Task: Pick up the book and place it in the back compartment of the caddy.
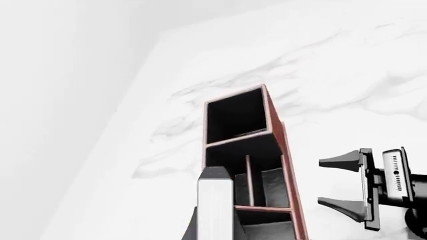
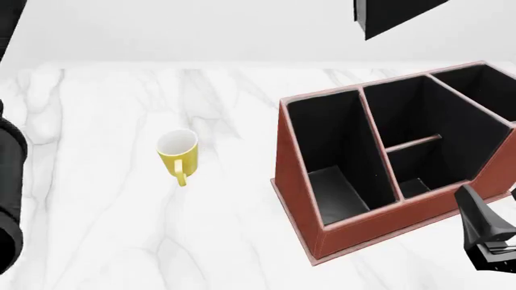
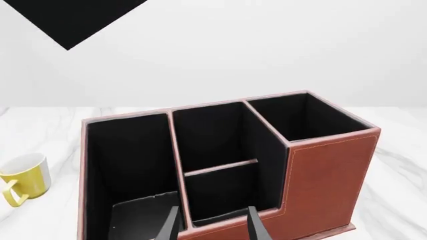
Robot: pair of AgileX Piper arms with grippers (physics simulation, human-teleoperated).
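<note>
The black book (image 2: 395,15) hangs in the air above the caddy (image 2: 298,181), tilted; it also shows as a dark corner (image 3: 67,15) in the right wrist view. In the left wrist view its white page edges (image 1: 215,205) stand between the fingers of my left gripper (image 1: 213,235), which is shut on it, over the reddish-brown caddy (image 1: 288,175). The back compartment (image 2: 403,112) (image 3: 213,140) (image 1: 227,155) is the short black pocket behind the middle partition. My right gripper (image 3: 213,225) (image 2: 484,235) (image 1: 337,184) stands open, holding nothing, beside the caddy's near long wall.
A yellow mug (image 2: 179,154) (image 3: 27,182) stands on the white marble table (image 2: 121,229) to the left of the caddy. Part of the left arm (image 2: 8,181) shows at the front view's left edge.
</note>
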